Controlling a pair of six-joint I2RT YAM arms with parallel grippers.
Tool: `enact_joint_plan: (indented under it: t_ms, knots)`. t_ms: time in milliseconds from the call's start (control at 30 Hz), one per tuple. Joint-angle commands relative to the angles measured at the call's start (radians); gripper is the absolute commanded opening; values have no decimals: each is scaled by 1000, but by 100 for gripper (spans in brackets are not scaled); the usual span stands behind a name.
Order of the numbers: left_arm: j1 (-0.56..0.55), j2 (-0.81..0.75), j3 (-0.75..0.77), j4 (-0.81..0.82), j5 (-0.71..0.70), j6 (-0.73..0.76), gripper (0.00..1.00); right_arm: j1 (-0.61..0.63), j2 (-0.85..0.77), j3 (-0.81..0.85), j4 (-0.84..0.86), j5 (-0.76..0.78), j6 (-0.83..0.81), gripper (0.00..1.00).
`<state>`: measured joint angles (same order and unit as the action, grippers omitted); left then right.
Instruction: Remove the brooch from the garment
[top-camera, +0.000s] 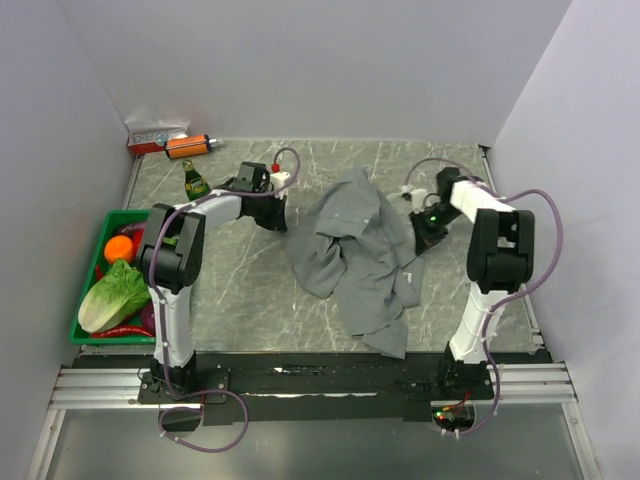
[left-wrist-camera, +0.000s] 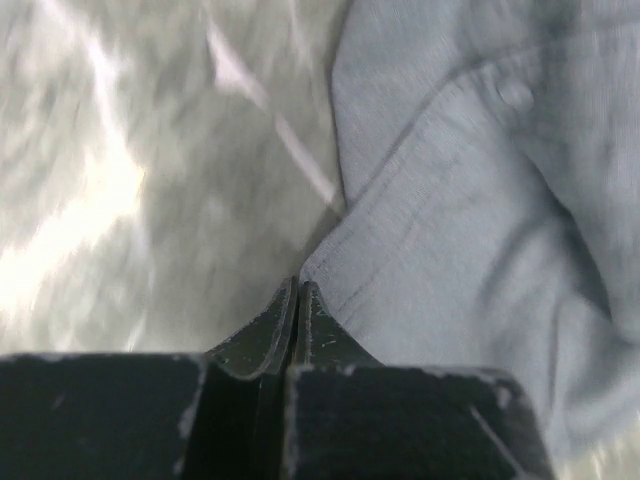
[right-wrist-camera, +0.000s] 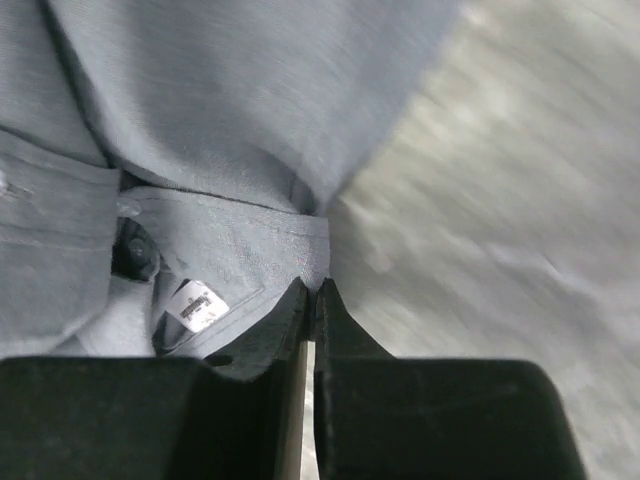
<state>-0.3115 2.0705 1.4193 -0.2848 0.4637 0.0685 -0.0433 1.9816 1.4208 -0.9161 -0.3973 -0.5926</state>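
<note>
The garment (top-camera: 355, 260), a grey shirt, lies crumpled in the middle of the table. My left gripper (top-camera: 281, 220) is at its left edge. In the left wrist view the jaws (left-wrist-camera: 298, 285) are shut and pinch a hemmed corner of the garment (left-wrist-camera: 440, 240). My right gripper (top-camera: 420, 240) is at its right edge. Its jaws (right-wrist-camera: 312, 287) are shut on a hem corner of the garment (right-wrist-camera: 240, 130). A dark round disc, apparently the brooch (right-wrist-camera: 135, 250), shows half hidden under a fold, beside the white label (right-wrist-camera: 195, 305). A pale button (left-wrist-camera: 515, 95) shows too.
A green basket (top-camera: 82, 322) of vegetables stands at the left edge. A green bottle (top-camera: 195, 182), an orange item (top-camera: 190, 145) and a red-and-white box (top-camera: 155, 138) are at the back left. White walls close in on three sides.
</note>
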Motion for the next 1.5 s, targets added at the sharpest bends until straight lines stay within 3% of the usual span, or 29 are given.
enact_joint_plan:
  t_ms: [0,167,300,400,433,567,700,833,967,1467]
  knots:
    - [95,-191,55,-209,46,80,1,-142,-170,-29,-24,83,8,5]
    - [248,-383,-42,-333,133,175,1,-213,-332,-231,-41,120,-133,6]
    - [253,-458,-123,-544,171,338,1,-211,-415,-313,-99,83,-161,9]
    - [247,-483,-166,-614,136,419,1,-205,-450,-342,-156,63,-222,23]
    - [247,-490,-174,-631,121,435,1,-207,-461,-344,-159,52,-242,33]
    - [247,-498,-197,-634,50,500,1,-221,-486,-207,-138,-79,-285,54]
    - [246,-449,-128,-711,6,559,1,-217,-307,11,-75,-184,-140,61]
    - [247,-429,-111,-732,-36,580,1,-208,-109,214,3,-108,6,62]
    - [244,-444,-108,-728,-25,562,1,-207,32,363,17,-66,45,62]
    - [233,-398,-13,-731,-11,490,1,-127,244,461,20,-43,20,66]
